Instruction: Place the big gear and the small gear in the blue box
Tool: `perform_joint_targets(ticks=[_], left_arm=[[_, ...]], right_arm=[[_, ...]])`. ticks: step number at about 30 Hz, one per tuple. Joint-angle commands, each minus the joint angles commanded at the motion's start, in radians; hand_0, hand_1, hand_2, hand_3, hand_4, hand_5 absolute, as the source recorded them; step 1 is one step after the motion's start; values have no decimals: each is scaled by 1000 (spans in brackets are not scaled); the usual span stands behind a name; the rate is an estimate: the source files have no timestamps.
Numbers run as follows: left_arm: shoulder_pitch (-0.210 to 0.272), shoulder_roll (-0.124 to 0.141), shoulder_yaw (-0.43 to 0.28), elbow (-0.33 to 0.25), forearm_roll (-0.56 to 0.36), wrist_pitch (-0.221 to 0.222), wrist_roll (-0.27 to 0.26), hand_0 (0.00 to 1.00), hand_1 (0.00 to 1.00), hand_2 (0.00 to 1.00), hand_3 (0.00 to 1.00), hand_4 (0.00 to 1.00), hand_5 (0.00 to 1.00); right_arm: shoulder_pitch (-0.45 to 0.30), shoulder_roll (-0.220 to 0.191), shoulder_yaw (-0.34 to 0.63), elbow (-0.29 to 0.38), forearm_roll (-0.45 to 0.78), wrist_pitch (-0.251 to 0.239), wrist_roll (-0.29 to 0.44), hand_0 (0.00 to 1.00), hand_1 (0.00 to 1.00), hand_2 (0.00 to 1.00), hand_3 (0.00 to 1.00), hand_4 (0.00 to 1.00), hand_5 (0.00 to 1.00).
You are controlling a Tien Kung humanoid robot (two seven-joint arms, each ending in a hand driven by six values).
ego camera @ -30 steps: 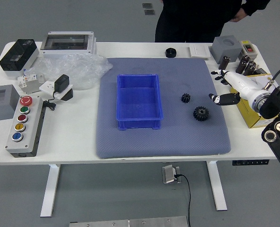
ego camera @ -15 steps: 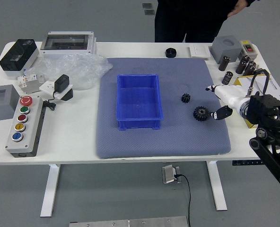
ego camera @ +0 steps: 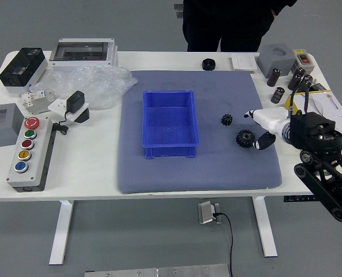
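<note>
Right hand point(ego camera: 275, 121) spread and empty, and there's the big, round, black toothed gear point(ego camera: 245, 138), just left of its thumb, on the side facing the open blue plastic box point(ego camera: 170, 124)!

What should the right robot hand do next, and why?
Probably ease slightly toward the blue box, bringing the big gear between thumb and fingers before closing: the right robot hand is open, its thumb tip beside that gear's right edge, and the box holds nothing.
</note>
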Motion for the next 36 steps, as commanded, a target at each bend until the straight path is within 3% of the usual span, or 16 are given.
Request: perform_joint_targets(ticks=[13, 36], left_arm=[[0, 1, 3, 0, 1, -2, 0, 854, 832, 828, 834, 749, 389], [1, 0, 8, 0, -3, -2, -1, 853, 832, 828, 835, 749, 388]], right_arm=[[47, 24, -62, -79, 1, -13, 10, 814, 739, 776, 864, 761, 149], [71, 50, -100, -170, -17, -58, 25, 788, 717, 751, 835, 750, 133]])
